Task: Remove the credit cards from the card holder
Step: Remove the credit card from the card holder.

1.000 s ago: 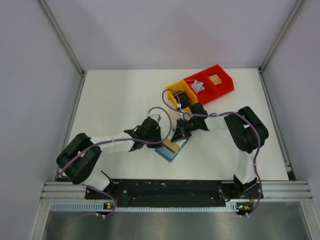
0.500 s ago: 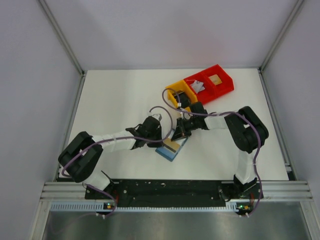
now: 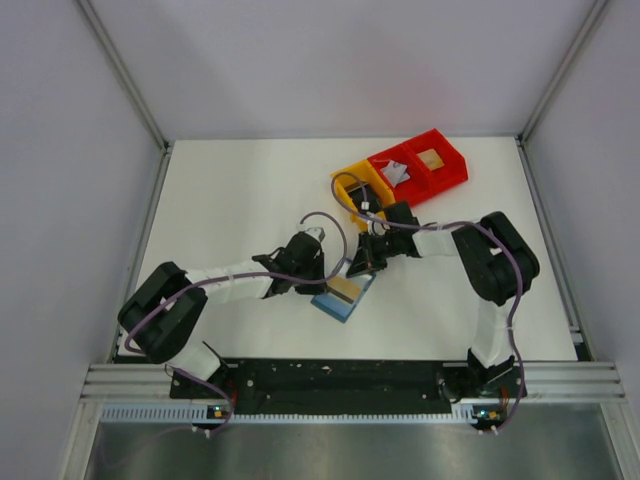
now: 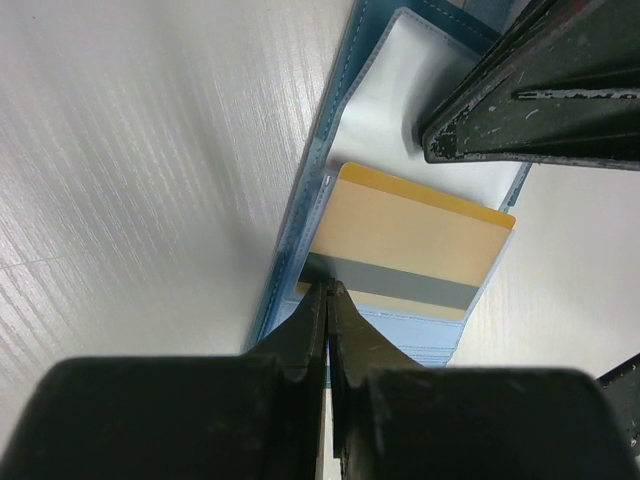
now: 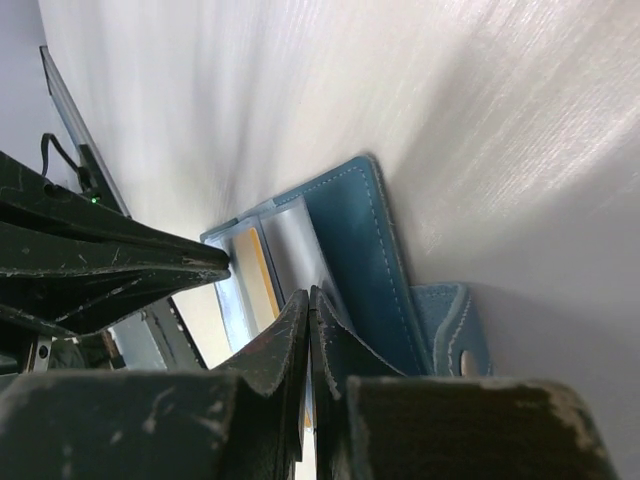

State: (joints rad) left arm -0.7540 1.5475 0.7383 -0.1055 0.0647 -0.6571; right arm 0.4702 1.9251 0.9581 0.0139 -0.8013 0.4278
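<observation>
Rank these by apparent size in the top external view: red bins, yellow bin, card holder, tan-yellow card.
1. red bins, taken as a pair: largest.
2. yellow bin and card holder: about alike, and both are partly covered, so unranked.
3. tan-yellow card: smallest.

one overhead view from behind, two close wrist views, card holder [image 3: 336,307] in all

A robot lab cell — white panels [image 3: 340,60], aluminium frame [image 3: 122,72] (arms [image 3: 230,280] bolted to table [image 3: 230,190]).
</observation>
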